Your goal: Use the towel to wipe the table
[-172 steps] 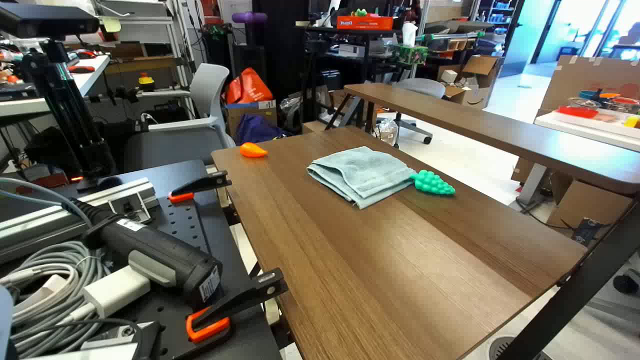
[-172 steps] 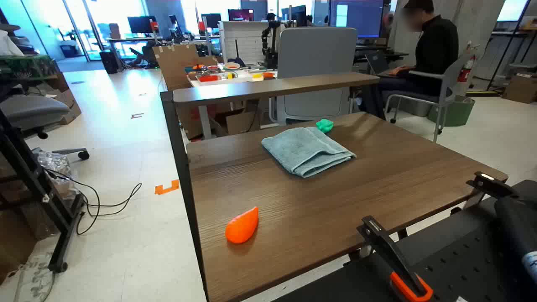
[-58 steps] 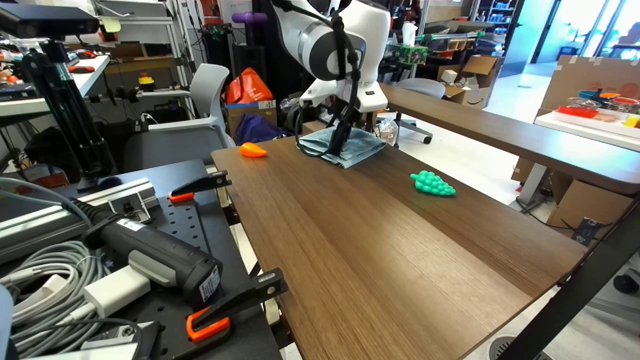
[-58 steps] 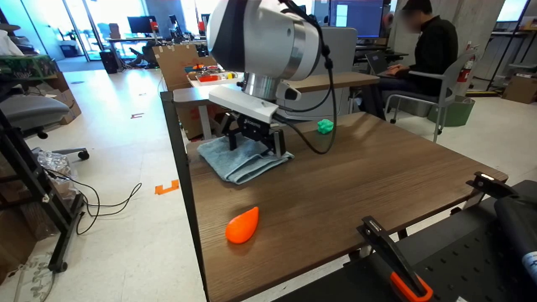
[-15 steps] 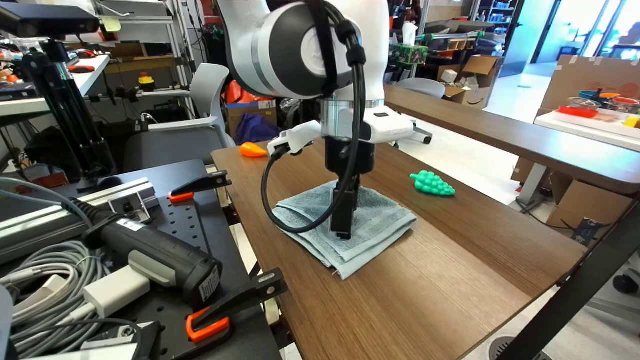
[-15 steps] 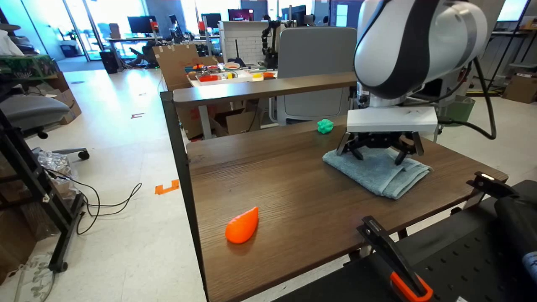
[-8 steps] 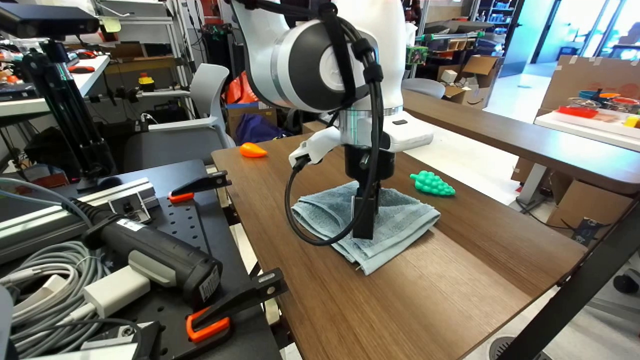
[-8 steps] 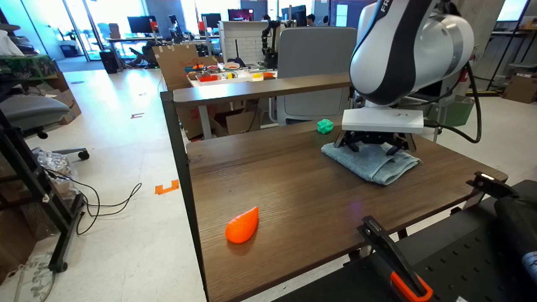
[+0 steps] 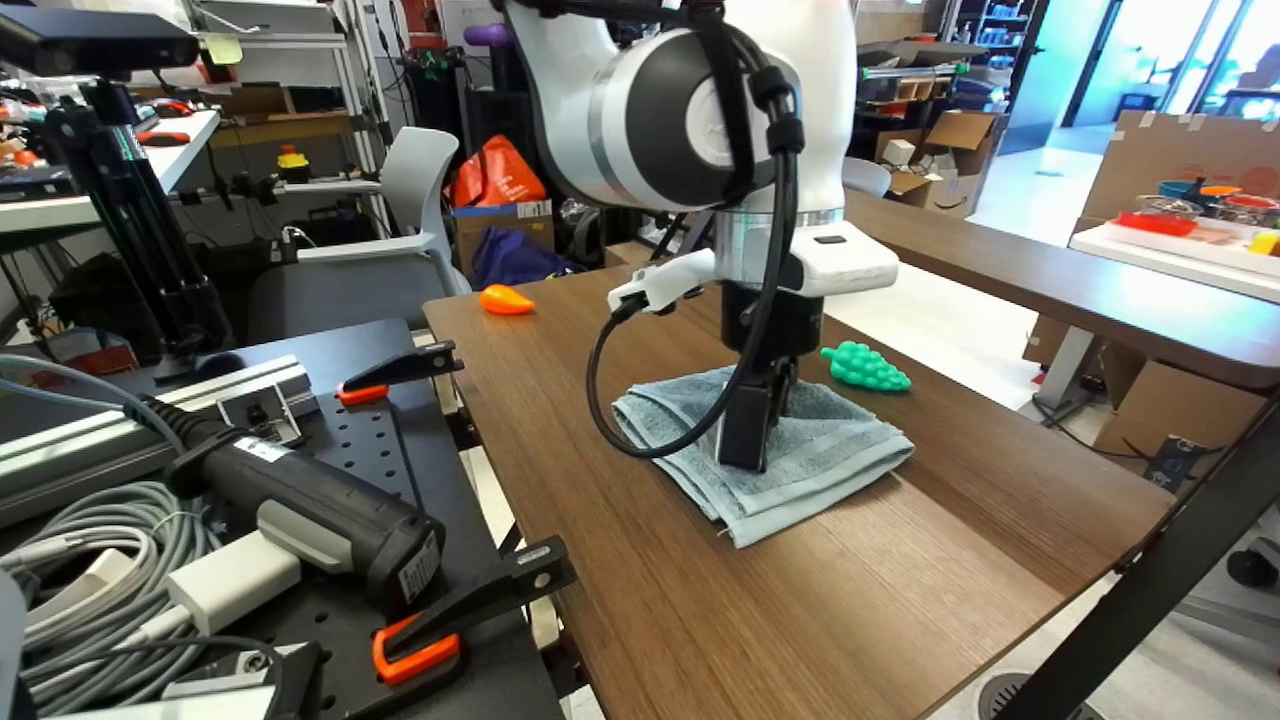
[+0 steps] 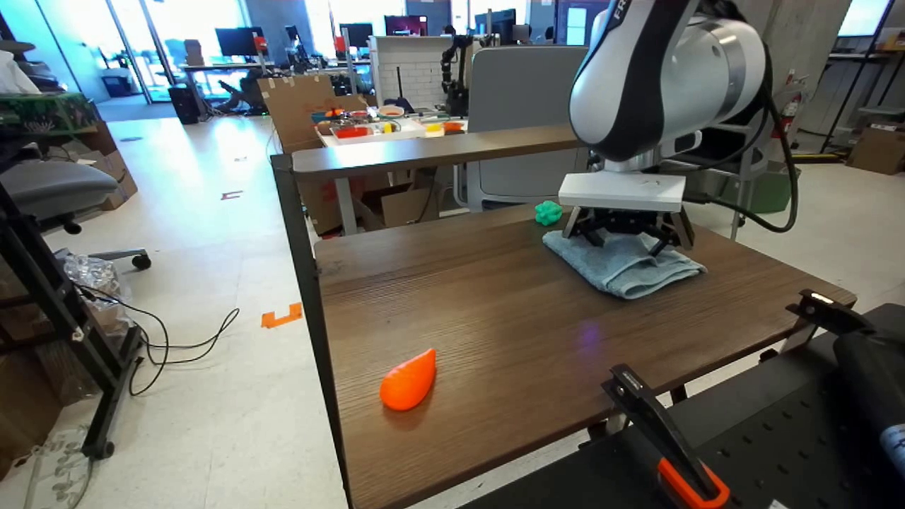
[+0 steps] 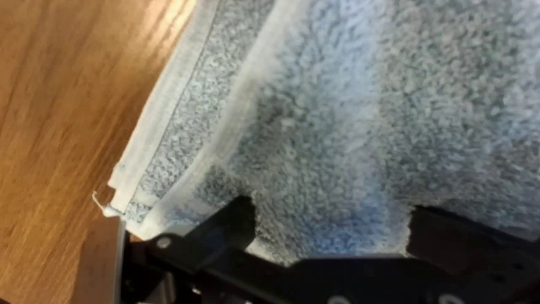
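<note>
The pale grey-blue towel (image 9: 830, 465) lies folded and flat on the dark brown table (image 9: 700, 620). In both exterior views the towel (image 10: 629, 281) is under my gripper (image 10: 629, 247), which points straight down and presses low over it. In the wrist view the towel (image 11: 320, 105) fills most of the picture, with the table's wood (image 11: 55, 105) at the left. The gripper's (image 11: 331, 215) two fingers stand apart and angle inward. Cloth lies flat between them and touches both fingers. The fingertips sink into the towel and are partly hidden.
A green grape-like object (image 9: 865, 366) lies close behind the towel, near the table's far edge. An orange teardrop-shaped object (image 10: 409, 382) lies near one end. Black clamps (image 10: 650, 424) hold along the near edge beside a black bench. A raised wooden shelf (image 10: 438, 150) stands behind.
In the last second my gripper and the towel have slid together across the table, towards the green object's side. Earlier they were near the orange object's end. The green and orange objects have not moved.
</note>
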{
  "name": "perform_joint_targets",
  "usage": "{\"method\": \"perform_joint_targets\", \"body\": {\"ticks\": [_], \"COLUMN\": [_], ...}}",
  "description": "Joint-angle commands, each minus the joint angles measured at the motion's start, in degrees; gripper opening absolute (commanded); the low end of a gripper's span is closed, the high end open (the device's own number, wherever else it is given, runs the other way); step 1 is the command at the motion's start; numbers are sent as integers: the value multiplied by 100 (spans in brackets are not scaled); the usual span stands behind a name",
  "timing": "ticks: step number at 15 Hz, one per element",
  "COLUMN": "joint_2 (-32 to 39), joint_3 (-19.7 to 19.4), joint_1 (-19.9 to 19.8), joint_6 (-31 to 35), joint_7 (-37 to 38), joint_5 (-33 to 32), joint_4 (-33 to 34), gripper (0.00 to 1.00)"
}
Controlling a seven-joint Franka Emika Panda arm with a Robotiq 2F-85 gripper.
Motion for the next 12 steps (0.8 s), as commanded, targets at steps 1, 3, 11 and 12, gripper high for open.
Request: {"method": "perform_joint_targets", "body": {"ticks": [1, 3, 11, 12], "joint_2": [1164, 1388, 1394, 1143], "joint_3": [-6, -22, -135, -175], "joint_1": [-323, -489, -530, -418], "joint_6": [-561, -800, -1389, -1124], "joint_7": [635, 1012, 2086, 1927], "joint_5": [343, 410, -26, -235], "joint_4": [1365, 1735, 1657, 1254], "gripper": [100, 100, 100, 100]}}
